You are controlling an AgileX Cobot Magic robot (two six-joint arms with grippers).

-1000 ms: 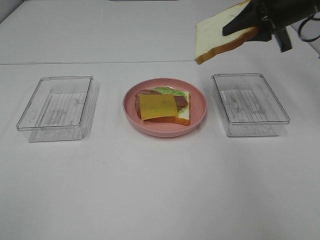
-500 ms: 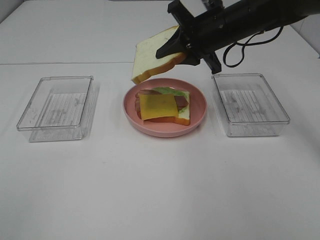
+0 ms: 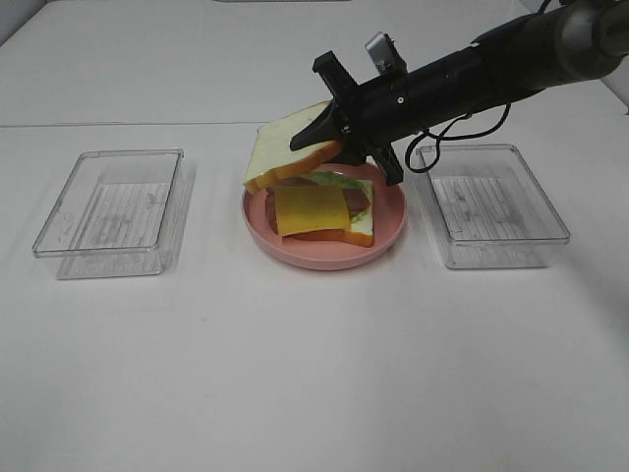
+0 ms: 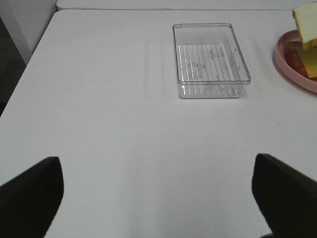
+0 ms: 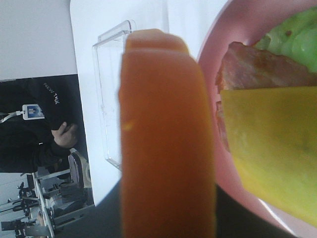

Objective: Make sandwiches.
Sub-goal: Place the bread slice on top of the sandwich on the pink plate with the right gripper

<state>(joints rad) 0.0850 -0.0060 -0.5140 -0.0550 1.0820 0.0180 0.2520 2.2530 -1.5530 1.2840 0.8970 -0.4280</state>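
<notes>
My right gripper (image 3: 332,138) is shut on a white bread slice with orange-brown crust (image 3: 280,152) and holds it tilted just above the back left of the pink plate (image 3: 391,214). On the plate lies the open stack: bottom bread slice (image 3: 363,229), green lettuce (image 3: 339,180), brown bacon (image 3: 357,200) and yellow cheese (image 3: 310,209) on top. The right wrist view shows the held slice's crust (image 5: 166,148) edge-on beside the cheese (image 5: 267,144) and bacon (image 5: 247,67). My left gripper (image 4: 158,198) is open and empty over bare table, well away from the plate (image 4: 287,64).
A clear plastic tray (image 3: 113,211) stands left of the plate and another (image 3: 491,204) to its right, under my right arm. The left tray also shows in the left wrist view (image 4: 210,59). The white table's front half is bare.
My right gripper has carried the bread slice from the far right, leftward and down, to just above the stack on the plate. The stack and trays have not moved.
</notes>
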